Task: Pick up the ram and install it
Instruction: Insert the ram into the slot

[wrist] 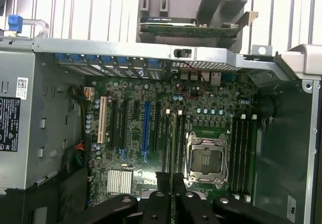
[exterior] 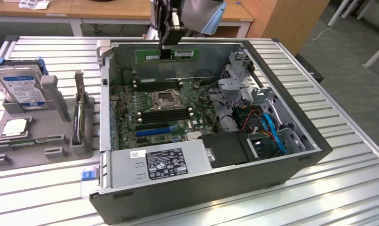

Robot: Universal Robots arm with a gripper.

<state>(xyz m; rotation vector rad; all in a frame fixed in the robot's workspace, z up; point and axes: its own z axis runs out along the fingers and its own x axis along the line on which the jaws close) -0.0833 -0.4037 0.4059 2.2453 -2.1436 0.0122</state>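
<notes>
The ram (exterior: 184, 54), a long green stick with a white label, hangs level above the back of the open computer case (exterior: 302, 155). My gripper (exterior: 166, 55) is shut on its middle from above. In the wrist view the ram (wrist: 173, 133) appears edge-on as a thin strip between my black fingers (wrist: 157, 204), with the gripper (wrist: 169, 186) over the motherboard (wrist: 136, 133). Black memory slots (exterior: 165, 115) lie on either side of the processor socket (exterior: 164, 100), and the far slots (exterior: 155, 85) sit below the held stick.
A grey parts stand (exterior: 51, 136) at the exterior view's left holds a hard drive (exterior: 20, 89), a silver processor chip (exterior: 14, 127) and an upright card (exterior: 82, 117). The case has a power supply (exterior: 158, 162), blue cables (exterior: 272, 129) and metal walls. A slatted metal table (exterior: 340, 188) lies underneath.
</notes>
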